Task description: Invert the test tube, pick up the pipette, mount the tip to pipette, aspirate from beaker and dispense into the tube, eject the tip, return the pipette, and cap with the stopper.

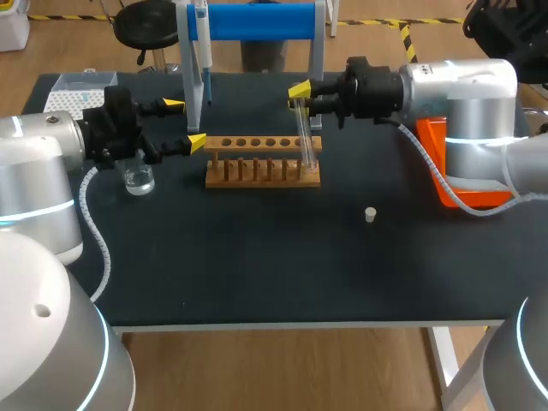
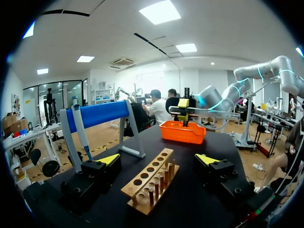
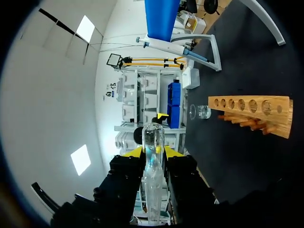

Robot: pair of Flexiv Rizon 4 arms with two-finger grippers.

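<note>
Right gripper (image 3: 153, 153) pinching one test tube (image 3: 153, 190) at the one wooden rack's (image 1: 262, 171) right end. Head view alone shows one stopper (image 1: 370, 214) mid-desk. Left gripper (image 1: 184, 124) spread wide; one beaker (image 1: 138, 178) near the desk's left edge.

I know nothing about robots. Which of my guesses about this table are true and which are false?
1. The right gripper holds a glass test tube. True.
2. The left gripper is clamped on the pipette. False: it is open and empty, and the pipette hangs on the blue stand.
3. The small white stopper lies on the table, apart from the wooden rack. True.
4. The beaker stands inside the orange bin. False: it stands on the table beside the left gripper.
</note>
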